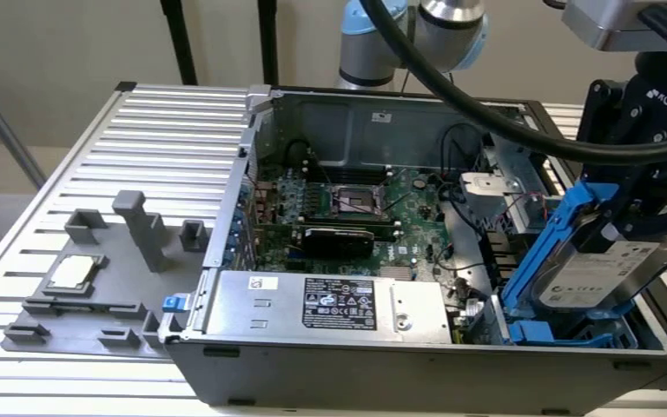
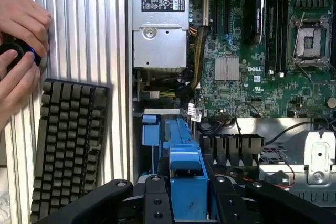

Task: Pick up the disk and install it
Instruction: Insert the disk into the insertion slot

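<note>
The gripper (image 2: 187, 203) grips the blue-railed disk (image 1: 597, 271) between its fingers; the disk's long axis tilts steeply, lower end over the drive bay (image 1: 565, 334) directly below; the bay sits at the exterior view's right of the open computer case (image 1: 426, 382).

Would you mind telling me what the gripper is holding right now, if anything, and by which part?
The gripper holds the disk, its jaws closed on the blue rail at the disk's upper end.

In the exterior view, the case (image 1: 426, 369) sits mid-frame on the table (image 1: 171, 122). Inside, the power-supply box (image 1: 322, 302) lies lower centre, the motherboard (image 1: 409, 195) above it, the disk (image 1: 603, 269) tilted at right. A tray (image 1: 84, 323) holding a chip (image 1: 70, 274) lies lower left
</note>
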`<state>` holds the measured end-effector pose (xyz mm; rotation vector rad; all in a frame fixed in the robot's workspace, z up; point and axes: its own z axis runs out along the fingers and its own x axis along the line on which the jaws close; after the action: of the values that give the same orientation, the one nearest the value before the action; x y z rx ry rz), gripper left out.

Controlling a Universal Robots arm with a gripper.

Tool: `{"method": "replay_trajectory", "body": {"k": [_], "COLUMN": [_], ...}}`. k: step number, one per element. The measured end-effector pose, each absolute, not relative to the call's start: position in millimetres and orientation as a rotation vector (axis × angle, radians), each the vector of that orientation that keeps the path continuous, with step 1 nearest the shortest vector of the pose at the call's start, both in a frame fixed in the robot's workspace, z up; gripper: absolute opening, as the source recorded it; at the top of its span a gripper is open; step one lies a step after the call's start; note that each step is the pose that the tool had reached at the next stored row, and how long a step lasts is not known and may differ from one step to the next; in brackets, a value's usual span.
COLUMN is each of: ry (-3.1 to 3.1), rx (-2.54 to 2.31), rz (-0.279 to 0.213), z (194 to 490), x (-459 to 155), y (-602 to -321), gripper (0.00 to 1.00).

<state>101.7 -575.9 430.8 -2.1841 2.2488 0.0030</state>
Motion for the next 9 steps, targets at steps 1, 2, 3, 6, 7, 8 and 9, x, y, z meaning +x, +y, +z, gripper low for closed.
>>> {"method": "replay_trajectory", "body": {"k": [1,2,3,6,7,8,9], "ry": [2.249,2.249,2.250,2.251,2.252,2.252,2.253], "rx": [-2.185,-2.185,-2.186,-2.187,-2.188,-2.188,-2.188], "rz": [0.004,0.005,0.006,0.010,0.010,0.011,0.012], "z": [430.8,430.9,431.6,437.3,438.4,438.6,438.6], "x": [101.9,102.0,102.1,102.3,102.2,102.1,102.1], "y": [-575.9,-575.9,-575.9,-575.9,-575.9,-575.9,-575.9], "gripper": [0.00,0.00,0.00,0.00,0.00,0.00,0.00]}}
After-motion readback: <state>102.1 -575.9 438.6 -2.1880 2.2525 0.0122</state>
